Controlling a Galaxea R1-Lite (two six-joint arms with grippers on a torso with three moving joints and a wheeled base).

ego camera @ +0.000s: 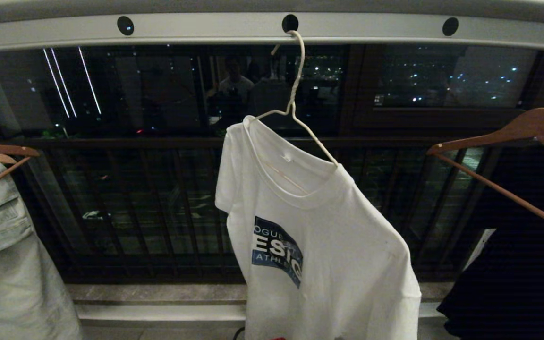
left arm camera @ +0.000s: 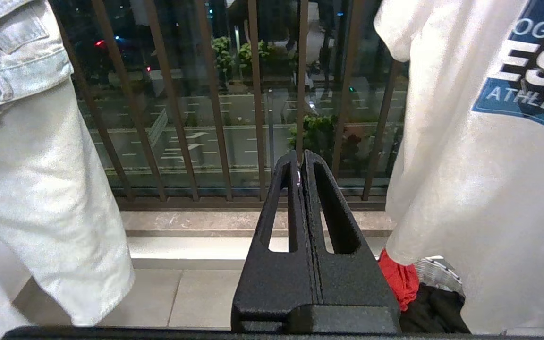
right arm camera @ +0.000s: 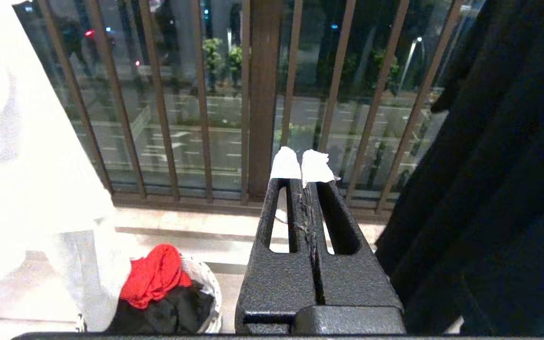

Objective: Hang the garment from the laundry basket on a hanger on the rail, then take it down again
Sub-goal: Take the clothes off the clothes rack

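The white T-shirt garment (ego camera: 328, 236) with its blue chest logo hangs on the thin white wire hanger (ego camera: 295, 94), whose hook sits in a hole of the pale grey rail (ego camera: 206, 26). The shirt hangs crooked, one shoulder bunched. No arm shows in the head view. My left gripper (left arm camera: 301, 158) is shut and empty, low down, beside the garment (left arm camera: 465, 165). My right gripper (right arm camera: 302, 167) is also shut and empty, its tips wrapped in white tape. The laundry basket (right arm camera: 208, 288) stands on the floor below the garment (right arm camera: 21, 156), holding red and black cloth.
Brown wooden hangers hang at both sides: one with pale denim (ego camera: 3, 250) on the left, one (ego camera: 527, 137) with a black garment (ego camera: 522, 264) on the right. The dark barred balcony railing (ego camera: 158, 198) and a stone sill run behind. The black garment (right arm camera: 498, 189) hangs close to my right gripper.
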